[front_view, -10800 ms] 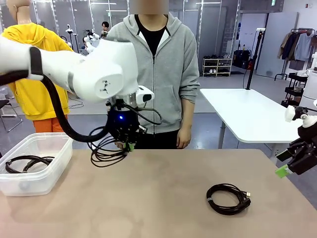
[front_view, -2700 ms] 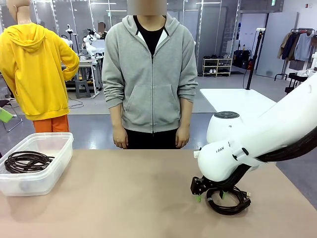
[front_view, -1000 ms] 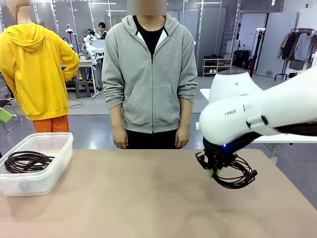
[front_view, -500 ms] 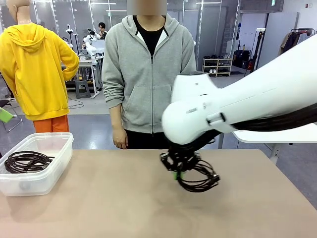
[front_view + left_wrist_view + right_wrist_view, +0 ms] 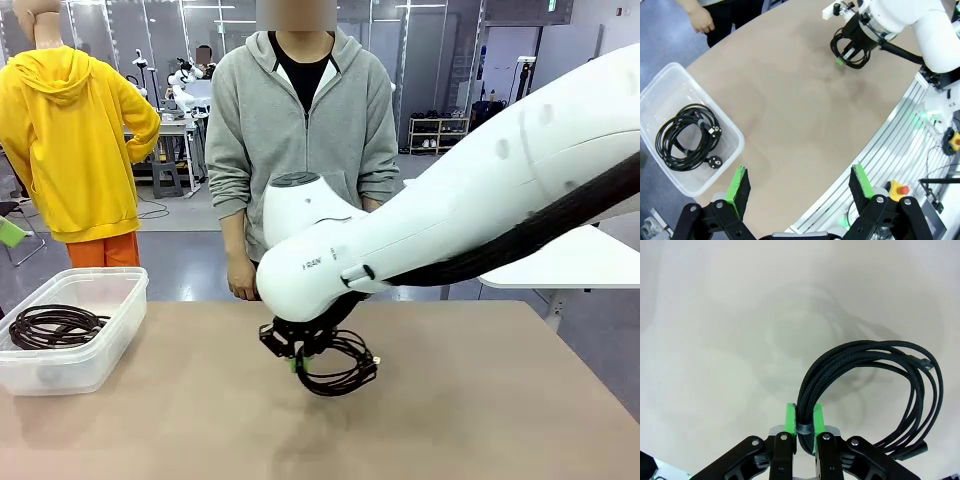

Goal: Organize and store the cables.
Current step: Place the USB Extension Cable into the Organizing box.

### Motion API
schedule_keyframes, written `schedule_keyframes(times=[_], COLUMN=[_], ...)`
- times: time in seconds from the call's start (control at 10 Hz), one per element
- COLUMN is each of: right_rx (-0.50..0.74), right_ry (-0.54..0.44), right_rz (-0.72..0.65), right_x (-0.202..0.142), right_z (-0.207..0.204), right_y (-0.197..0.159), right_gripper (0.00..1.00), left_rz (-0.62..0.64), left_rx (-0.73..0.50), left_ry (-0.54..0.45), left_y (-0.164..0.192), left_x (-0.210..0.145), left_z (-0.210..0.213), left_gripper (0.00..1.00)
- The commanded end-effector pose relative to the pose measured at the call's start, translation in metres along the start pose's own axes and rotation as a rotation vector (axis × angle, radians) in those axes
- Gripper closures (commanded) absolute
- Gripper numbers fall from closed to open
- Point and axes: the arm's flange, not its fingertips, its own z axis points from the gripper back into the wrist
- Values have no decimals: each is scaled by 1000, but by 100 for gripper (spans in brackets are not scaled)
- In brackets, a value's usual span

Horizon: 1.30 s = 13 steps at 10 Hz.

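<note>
I see right gripper (image 5: 804, 432) clamped on cable coil (image 5: 335, 367) above bare mid-table (image 5: 480, 420), bin (image 5: 727, 131) well left; left wrist view shows left gripper (image 5: 801, 187) open.

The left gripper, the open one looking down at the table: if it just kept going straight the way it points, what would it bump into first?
Probably the bare tabletop. The left gripper points there, with the bin off to one side.

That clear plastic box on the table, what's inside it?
The box holds coiled black cables, one ending in a round plug. How many separate cables make up the pile cannot be told, since the loops overlap and cover each other.
</note>
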Motion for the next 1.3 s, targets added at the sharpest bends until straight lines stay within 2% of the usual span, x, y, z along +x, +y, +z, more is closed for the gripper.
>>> schedule_keyframes(times=[0.0, 0.5, 0.7, 0.8, 0.9, 1.2], right_rx=[61, 87, 105, 111, 132, 189], right_ry=[-2, 87, 84, 67, 68, 30], right_rz=[17, 90, 103, 96, 91, 137], right_x=[5, 0, -1, -2, -4, -24], right_z=[-5, -41, -34, -30, -27, -2], right_y=[14, 17, 8, 3, -4, -47], right_gripper=[100, 100, 29, 9, 0, 0], left_rz=[6, 6, 6, 6, 6, 6], left_rx=[9, 9, 9, 9, 9, 9], left_ry=[4, 4, 4, 4, 4, 4], left_y=[0, 0, 0, 0, 0, 0], left_x=[3, 3, 3, 3, 3, 3], left_z=[1, 1, 1, 1, 1, 1], left_gripper=[0, 0, 0, 0, 0, 0])
